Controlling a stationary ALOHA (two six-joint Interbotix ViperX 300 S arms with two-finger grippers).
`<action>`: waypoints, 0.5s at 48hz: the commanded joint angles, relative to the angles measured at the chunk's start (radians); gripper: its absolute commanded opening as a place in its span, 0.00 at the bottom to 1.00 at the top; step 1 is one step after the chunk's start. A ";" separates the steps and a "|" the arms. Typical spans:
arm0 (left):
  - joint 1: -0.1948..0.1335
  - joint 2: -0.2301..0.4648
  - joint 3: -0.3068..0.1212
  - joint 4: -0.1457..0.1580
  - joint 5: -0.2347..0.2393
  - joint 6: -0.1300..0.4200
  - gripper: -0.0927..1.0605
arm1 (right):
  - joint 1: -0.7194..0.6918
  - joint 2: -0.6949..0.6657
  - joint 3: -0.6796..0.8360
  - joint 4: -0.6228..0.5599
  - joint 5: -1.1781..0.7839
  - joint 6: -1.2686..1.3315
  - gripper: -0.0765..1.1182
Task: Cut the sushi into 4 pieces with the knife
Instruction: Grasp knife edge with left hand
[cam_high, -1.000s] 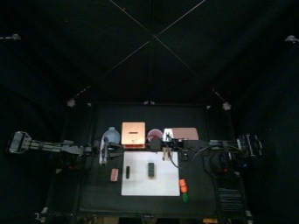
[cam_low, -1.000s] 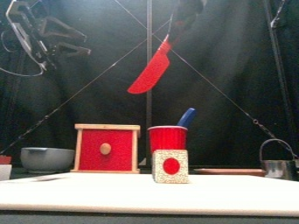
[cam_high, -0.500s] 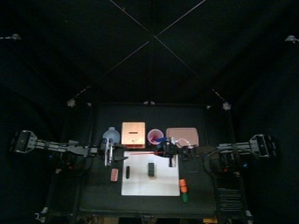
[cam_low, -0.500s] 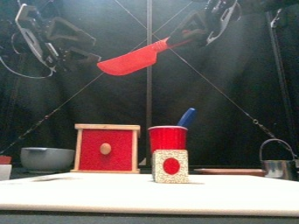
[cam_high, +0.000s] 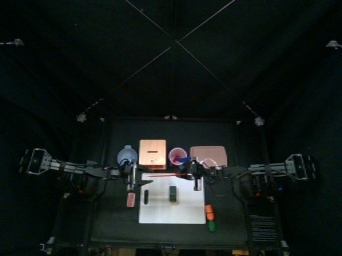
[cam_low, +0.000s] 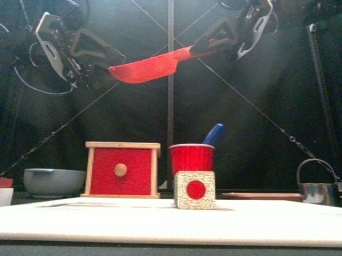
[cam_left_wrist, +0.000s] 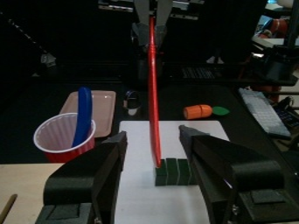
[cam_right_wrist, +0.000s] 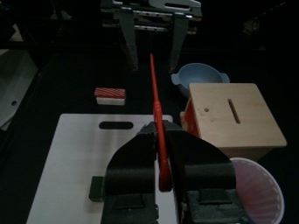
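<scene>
1. Right gripper (cam_right_wrist: 163, 156) clamped on the handle of the red knife (cam_low: 150, 66), high above the white cutting board (cam_left_wrist: 163, 206).
2. Left gripper (cam_left_wrist: 160, 144) spread wide, empty, also above the board; blade tip points between its jaws.
3. Sushi roll (cam_left_wrist: 173, 168) lies on the board, under the blade.

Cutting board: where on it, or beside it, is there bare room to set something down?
The white cutting board is bare left of and in front of the sushi roll. Crowded: the back row of bowl, wooden box, red cup and pink tray.
</scene>
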 joint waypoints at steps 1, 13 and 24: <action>0.006 0.003 -0.028 0.000 -0.011 0.000 0.77 | -0.003 -0.025 -0.011 0.003 -0.020 -0.002 0.21; 0.017 0.002 -0.028 0.000 -0.014 0.002 0.51 | -0.003 -0.026 -0.008 0.003 -0.028 0.000 0.21; 0.018 0.020 -0.026 0.005 -0.015 0.002 0.21 | 0.000 -0.020 0.054 0.075 -0.028 0.002 0.21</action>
